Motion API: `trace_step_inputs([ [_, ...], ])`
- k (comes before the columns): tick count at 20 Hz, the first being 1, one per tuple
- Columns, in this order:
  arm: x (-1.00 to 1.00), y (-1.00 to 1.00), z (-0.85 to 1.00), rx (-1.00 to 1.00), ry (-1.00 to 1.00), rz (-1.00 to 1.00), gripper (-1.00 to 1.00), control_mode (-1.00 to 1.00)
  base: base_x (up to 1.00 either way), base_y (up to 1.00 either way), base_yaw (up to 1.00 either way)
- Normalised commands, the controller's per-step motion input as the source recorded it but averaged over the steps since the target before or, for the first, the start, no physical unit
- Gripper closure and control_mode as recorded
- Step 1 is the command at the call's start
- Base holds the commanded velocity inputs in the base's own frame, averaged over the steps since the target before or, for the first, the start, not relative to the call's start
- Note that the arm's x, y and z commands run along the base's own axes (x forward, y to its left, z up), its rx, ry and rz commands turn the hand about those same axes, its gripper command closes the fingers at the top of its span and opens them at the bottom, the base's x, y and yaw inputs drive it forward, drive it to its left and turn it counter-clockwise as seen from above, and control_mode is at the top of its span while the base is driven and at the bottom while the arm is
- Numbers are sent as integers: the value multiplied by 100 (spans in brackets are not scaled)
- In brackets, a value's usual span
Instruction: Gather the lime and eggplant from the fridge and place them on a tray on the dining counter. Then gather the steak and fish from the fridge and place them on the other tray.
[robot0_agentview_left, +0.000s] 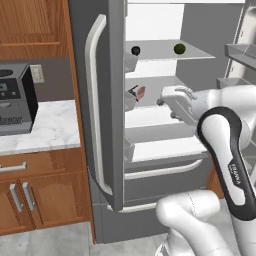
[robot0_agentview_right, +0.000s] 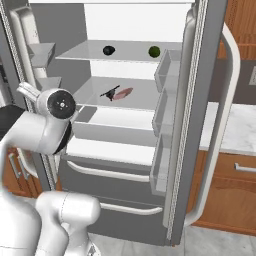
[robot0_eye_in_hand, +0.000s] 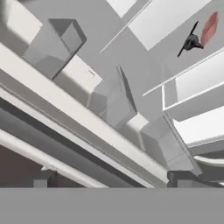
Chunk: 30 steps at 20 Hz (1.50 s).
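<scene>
The fridge (robot0_agentview_left: 150, 165) stands with both doors open. On its top shelf sit the dark eggplant (robot0_agentview_left: 135, 50) (robot0_agentview_right: 108, 50) to the left and the green lime (robot0_agentview_left: 179, 48) (robot0_agentview_right: 154, 51) to the right. One shelf lower lie the reddish steak (robot0_agentview_left: 141, 92) (robot0_agentview_right: 123, 93) (robot0_eye_in_hand: 209, 27) and, touching its left side, the dark fish (robot0_agentview_left: 133, 91) (robot0_agentview_right: 110, 93) (robot0_eye_in_hand: 191, 42). My gripper (robot0_agentview_left: 162, 100) (robot0_eye_in_hand: 111, 183) hovers at the height of that second shelf, just in front of it and right of the steak. It is open, with nothing between its fingertips (robot0_eye_in_hand: 183, 179).
The left fridge door (robot0_agentview_left: 107, 125) with its long white handle (robot0_agentview_left: 95, 100) swings out beside my hand. The right door (robot0_agentview_right: 200, 125) carries bins (robot0_agentview_right: 165, 70). A dark coffee machine (robot0_agentview_left: 15, 100) stands on the marble wall counter (robot0_agentview_left: 50, 127) over wooden cabinets (robot0_agentview_left: 45, 200).
</scene>
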Motion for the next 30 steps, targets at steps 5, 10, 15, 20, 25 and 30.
trace_step_inputs([
  [5,52,7,-3,10,12,3,-100,-100,0,0,0],
  [10,62,27,-16,6,11,0,-100,-100,0,0,0],
  [15,55,35,-14,8,11,0,-100,-100,0,0,0],
  [20,39,31,-12,10,8,4,-100,-100,0,0,0],
  [25,9,32,-11,8,3,9,-100,-100,0,0,0],
  [30,-2,48,-4,3,0,13,-100,-100,0,0,0],
])
